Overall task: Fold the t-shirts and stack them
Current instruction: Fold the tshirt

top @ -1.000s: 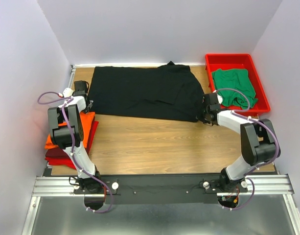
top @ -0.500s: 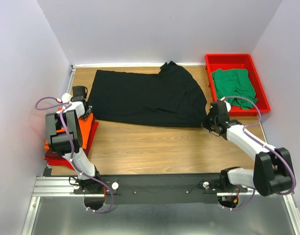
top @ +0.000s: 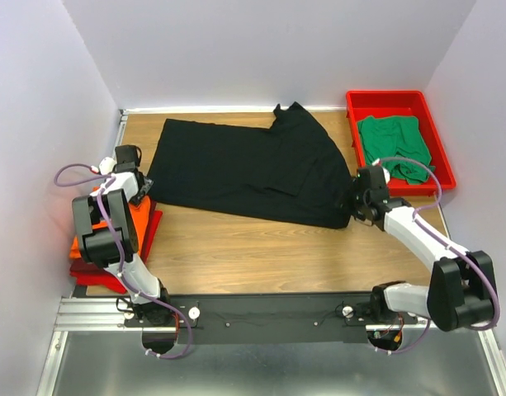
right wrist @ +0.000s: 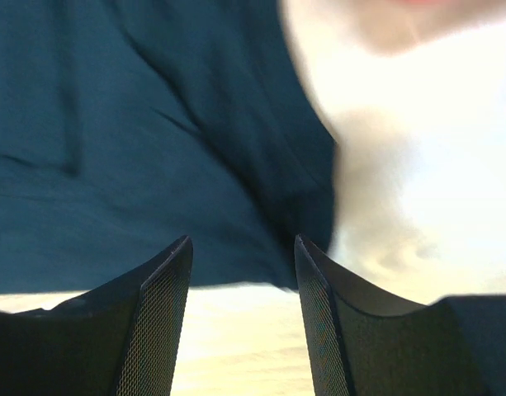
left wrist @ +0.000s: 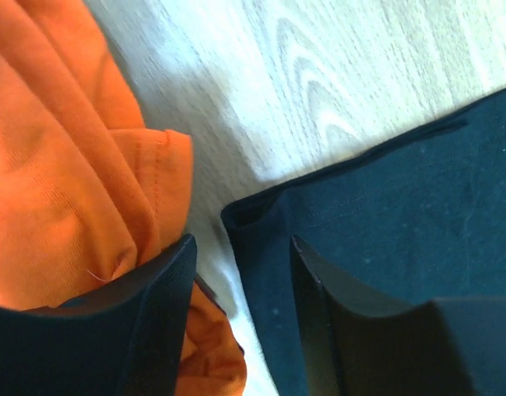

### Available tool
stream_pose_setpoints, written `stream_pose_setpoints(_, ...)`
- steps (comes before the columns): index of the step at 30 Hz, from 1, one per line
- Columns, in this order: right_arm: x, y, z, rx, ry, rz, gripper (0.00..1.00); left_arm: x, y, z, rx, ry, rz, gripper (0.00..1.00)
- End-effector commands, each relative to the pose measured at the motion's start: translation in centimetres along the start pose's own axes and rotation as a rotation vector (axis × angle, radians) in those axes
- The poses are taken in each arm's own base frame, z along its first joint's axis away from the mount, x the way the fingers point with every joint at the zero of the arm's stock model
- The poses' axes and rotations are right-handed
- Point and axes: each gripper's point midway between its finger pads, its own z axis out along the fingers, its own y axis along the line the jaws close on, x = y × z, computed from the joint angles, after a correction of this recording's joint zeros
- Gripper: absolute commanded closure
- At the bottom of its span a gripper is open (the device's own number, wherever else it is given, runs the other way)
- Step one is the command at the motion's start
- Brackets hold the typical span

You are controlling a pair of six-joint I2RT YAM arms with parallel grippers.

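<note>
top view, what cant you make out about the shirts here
- Orange shirt on dark red shirt: left arm covers most of the pile in the top view; the folds are hidden.
- Black shirt, near right corner: under the right gripper in the top view; blurred in the right wrist view.
- Green shirt: bunched in the tray, a cable crossing it; its underside is hidden.

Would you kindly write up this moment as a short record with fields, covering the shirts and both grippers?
black t-shirt: spread flat on the table
orange t-shirt: at the left edge, on the dark red t-shirt
green t-shirt: crumpled in the red tray
left gripper: open, over the black t-shirt's near left corner
right gripper: open, by its near right corner
</note>
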Motion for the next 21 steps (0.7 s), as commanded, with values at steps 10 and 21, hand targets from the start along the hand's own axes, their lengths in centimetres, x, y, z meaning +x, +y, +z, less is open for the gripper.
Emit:
stream_pose_setpoints(10,-5.0,10.8,4.1,-0.177,-0.005,-0.135,0.4,-4.1,-9.4,-6.5,0.294,-0.057,0.171,0.41)
stream_pose_setpoints(21,1.0,16.2,7.8,-0.232,0.101,-0.22,0.41,0.9,-15.7,-12.1,0.56,-0.02,0.412,0.41)
